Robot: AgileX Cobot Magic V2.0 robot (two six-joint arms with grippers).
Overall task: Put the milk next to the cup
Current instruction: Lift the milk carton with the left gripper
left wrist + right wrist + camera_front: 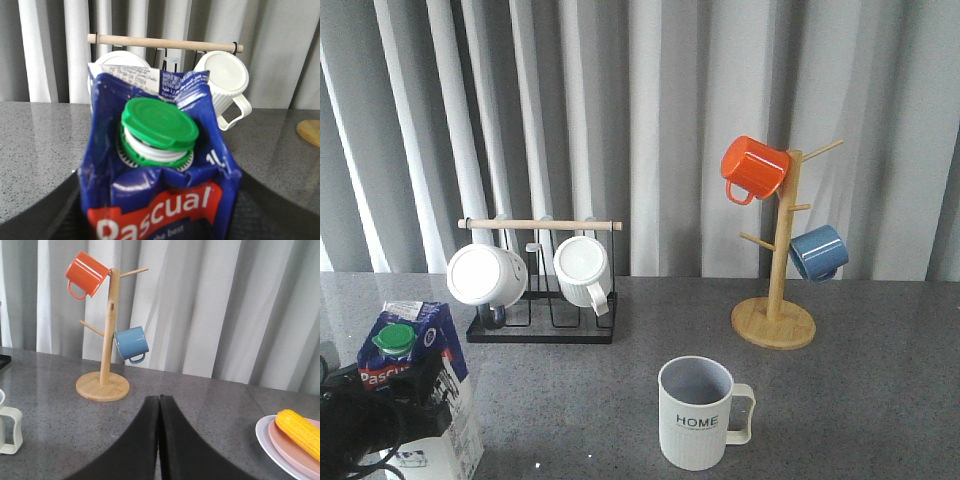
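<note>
Milk [417, 385] stands at the near left of the bench [880, 400], well apart from the cup [697, 412]. The left end effector [395, 405] is closing around its upper body below the green cap [159, 123]. The carton's creased walls look soft, so a firm mid-body hold seems safest. The right end effector [159, 440] is pressed closed, empty.

A staged kitchen-style tabletop: a speckled dark grey stone-look counter [880, 400] backed by pleated grey-white curtains [670, 110]. At the far left stands a black wire mug rack with a wooden rod [541, 300]; at the far right, a bamboo mug tree [776, 290]; a pink plate holding yellow corn [295, 437] sits on the right.
</note>
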